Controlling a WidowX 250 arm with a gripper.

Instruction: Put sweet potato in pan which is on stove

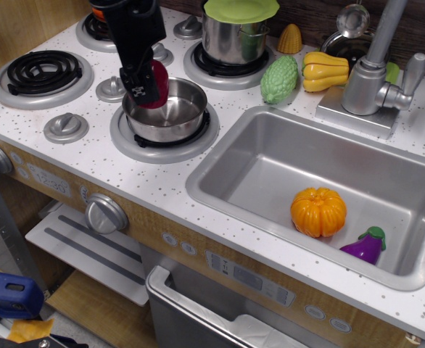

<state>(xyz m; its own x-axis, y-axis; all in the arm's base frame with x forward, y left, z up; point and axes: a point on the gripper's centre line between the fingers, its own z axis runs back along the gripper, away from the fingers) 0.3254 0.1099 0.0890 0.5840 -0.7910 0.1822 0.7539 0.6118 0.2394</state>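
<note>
The dark red sweet potato [157, 83] is held in my black gripper [146, 88], which is shut on it. It hangs just above the left rear part of the shiny steel pan [164, 111]. The pan sits on the front burner of the white speckled stove [89, 148]. My arm comes down from the top left and hides the pan's handle and part of the rear burner.
A steel pot with green lid [235, 29] stands behind the pan. Green and yellow toy vegetables [281, 78] lie beside it. The sink [270, 156] at right holds an orange pumpkin [318, 212] and a purple eggplant [366, 245]. A tap [378, 69] stands behind the sink.
</note>
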